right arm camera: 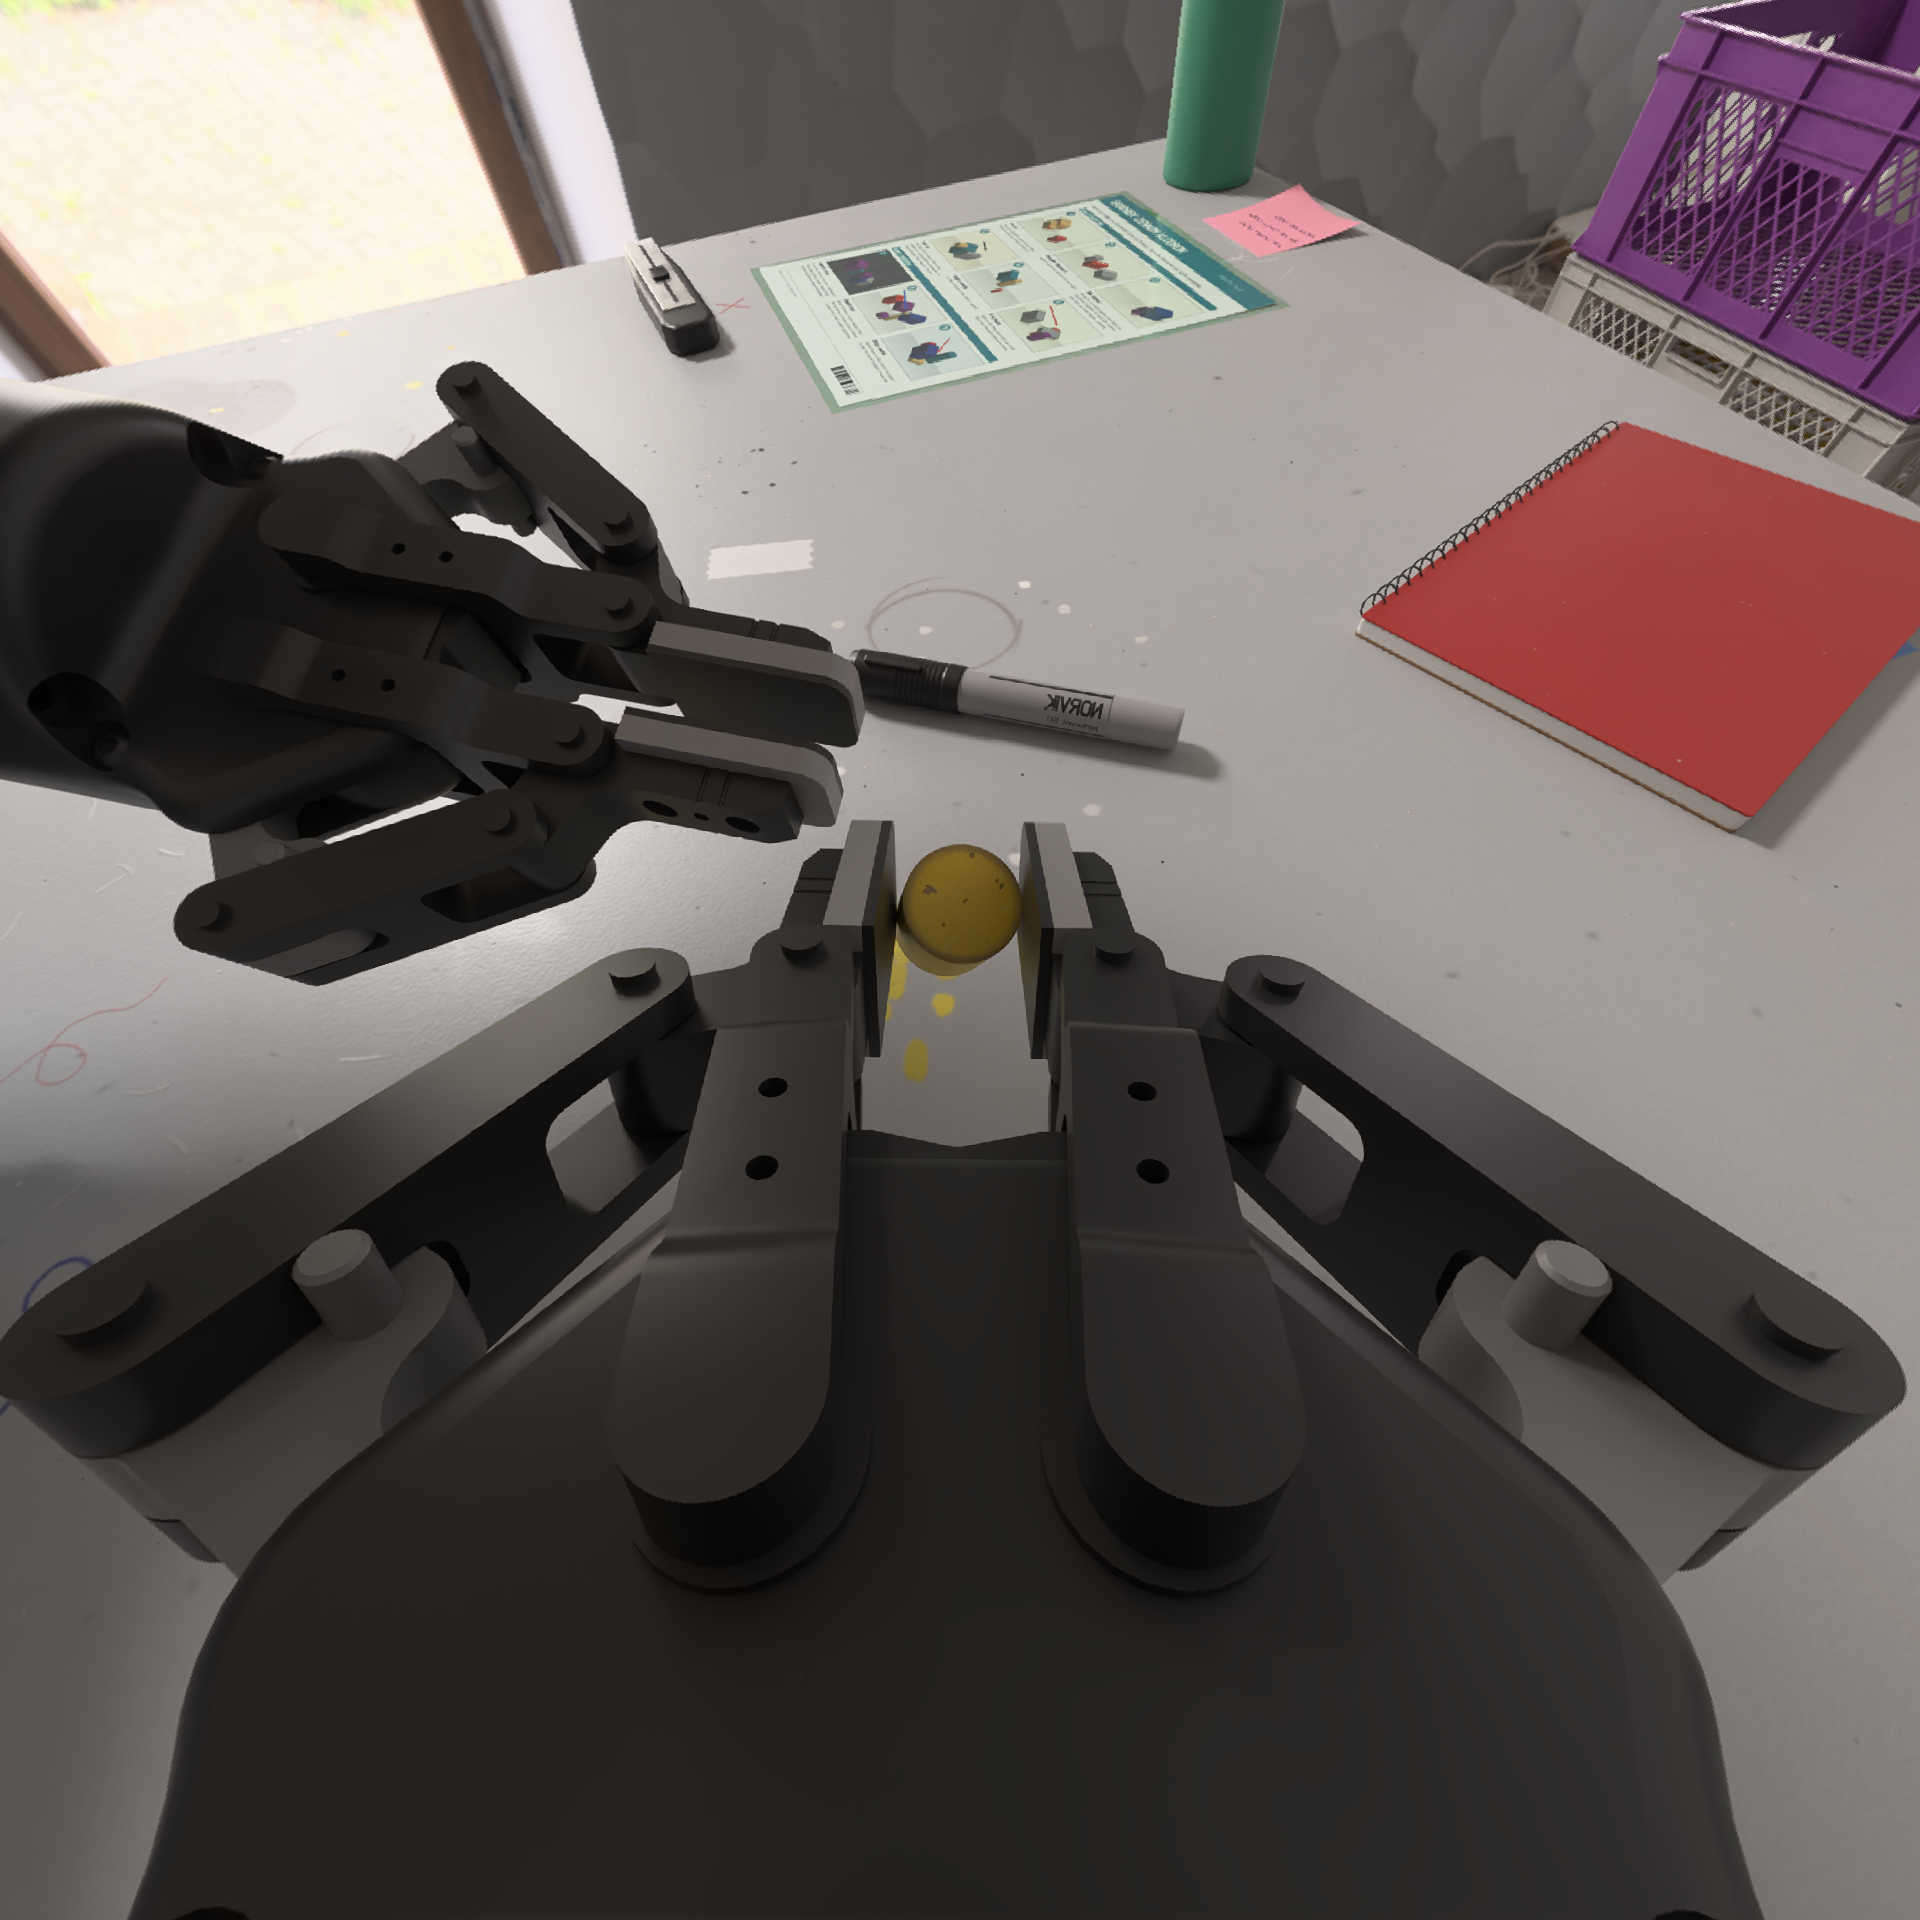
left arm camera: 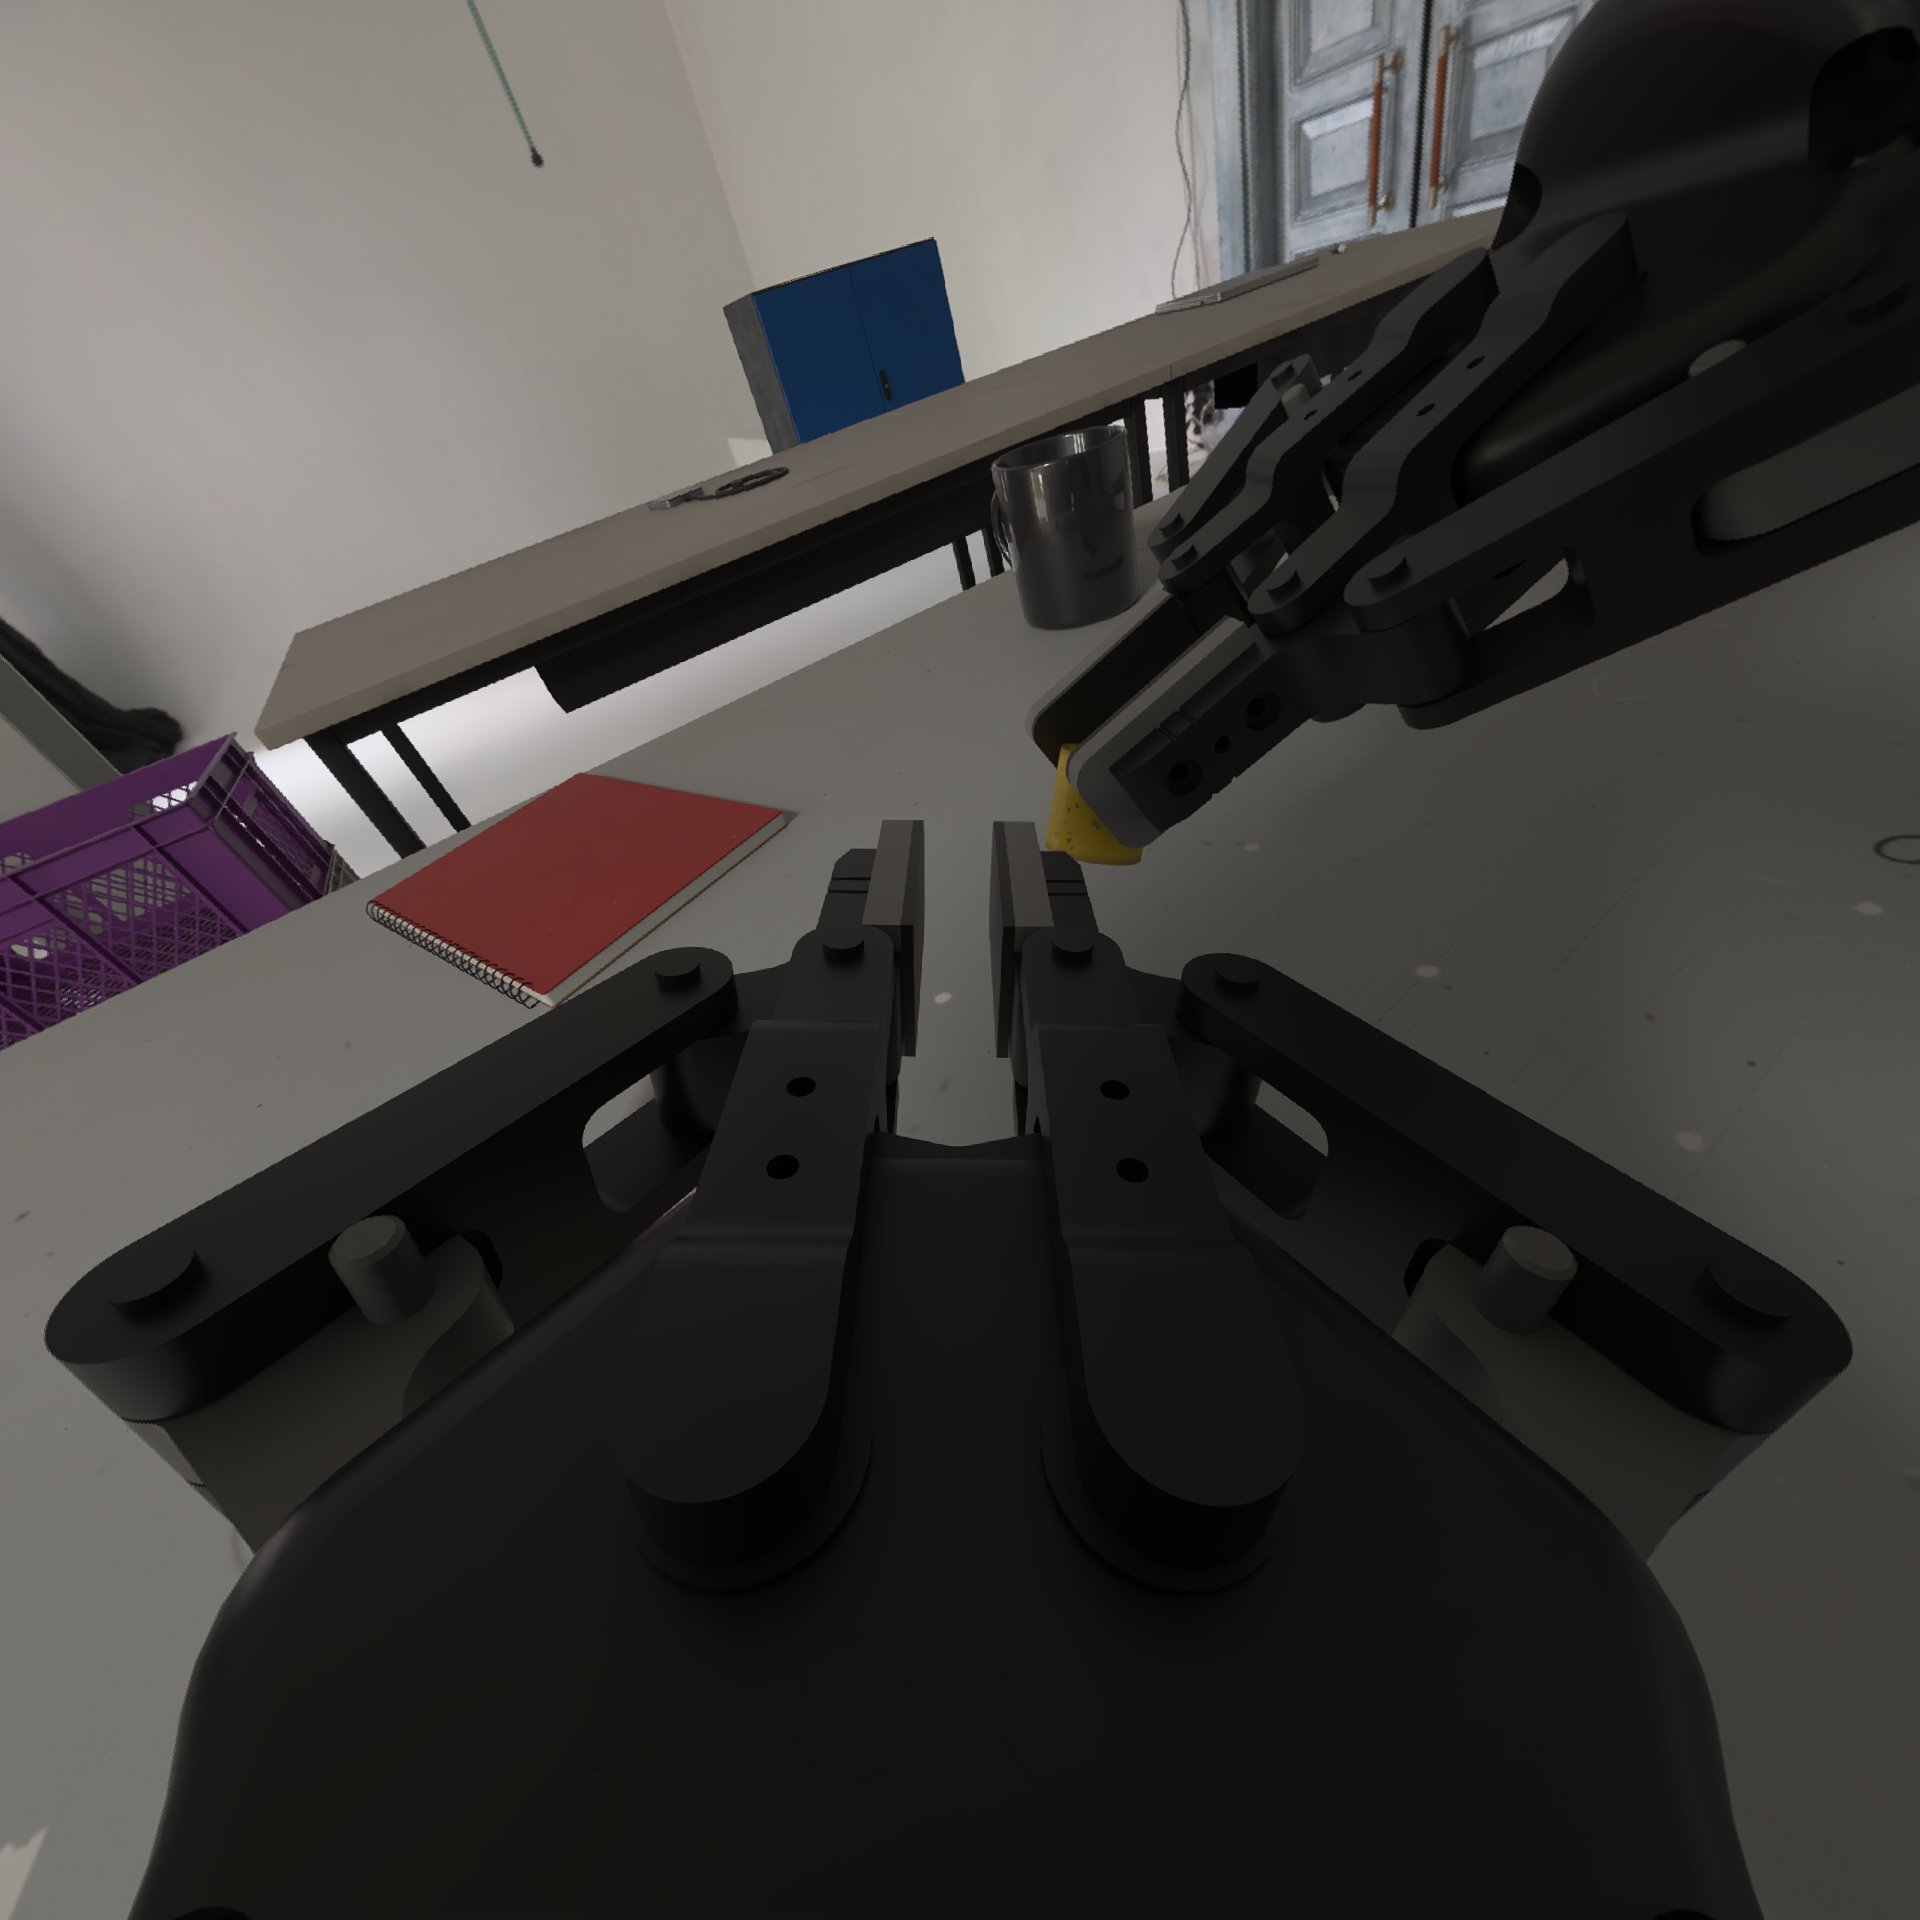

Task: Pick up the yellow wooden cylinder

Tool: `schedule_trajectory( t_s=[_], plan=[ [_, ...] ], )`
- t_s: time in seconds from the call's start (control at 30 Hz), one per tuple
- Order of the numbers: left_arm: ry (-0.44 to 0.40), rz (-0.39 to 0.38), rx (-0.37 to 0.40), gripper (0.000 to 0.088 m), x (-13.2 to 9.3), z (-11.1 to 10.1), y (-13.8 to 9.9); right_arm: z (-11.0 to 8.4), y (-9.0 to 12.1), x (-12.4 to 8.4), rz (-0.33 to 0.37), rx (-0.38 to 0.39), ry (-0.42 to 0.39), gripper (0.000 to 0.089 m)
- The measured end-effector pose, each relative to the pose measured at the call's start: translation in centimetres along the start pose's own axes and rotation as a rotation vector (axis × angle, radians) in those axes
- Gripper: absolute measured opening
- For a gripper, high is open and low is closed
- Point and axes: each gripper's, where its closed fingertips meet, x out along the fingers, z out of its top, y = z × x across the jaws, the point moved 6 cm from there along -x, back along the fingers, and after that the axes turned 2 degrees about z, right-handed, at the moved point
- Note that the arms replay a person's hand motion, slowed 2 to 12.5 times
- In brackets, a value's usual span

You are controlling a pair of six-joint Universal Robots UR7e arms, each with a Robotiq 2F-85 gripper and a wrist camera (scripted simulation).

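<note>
The yellow wooden cylinder [right arm camera: 958,902] stands between the fingers of my right gripper [right arm camera: 958,883], which is shut on it from both sides. In the left wrist view the cylinder [left arm camera: 1081,826] sticks out below the right gripper [left arm camera: 1075,774], at or just above the grey table [right arm camera: 1403,987]; I cannot tell which. My left gripper [left arm camera: 958,862] is empty, its fingers nearly together with a narrow gap. It hovers just left of the cylinder, and also shows in the right wrist view [right arm camera: 842,748].
A black-and-white marker [right arm camera: 1029,709] lies just beyond the cylinder. A red spiral notebook [right arm camera: 1662,623] lies to the right, a purple crate [right arm camera: 1787,177] past the table's corner. A printed sheet [right arm camera: 1018,291], a green bottle [right arm camera: 1221,94] and a dark mug [left arm camera: 1070,530] stand farther off.
</note>
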Motion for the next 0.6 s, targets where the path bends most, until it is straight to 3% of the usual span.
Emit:
schedule_trajectory(
  t_s=[0.6],
  plan=[
    [0.009, -0.002, 0.033, 0.0116, 0.00, -0.04, -0.16, 0.54, 0.12, -0.23, -0.024, -0.085, 0.064, 0.0216]
  ],
)
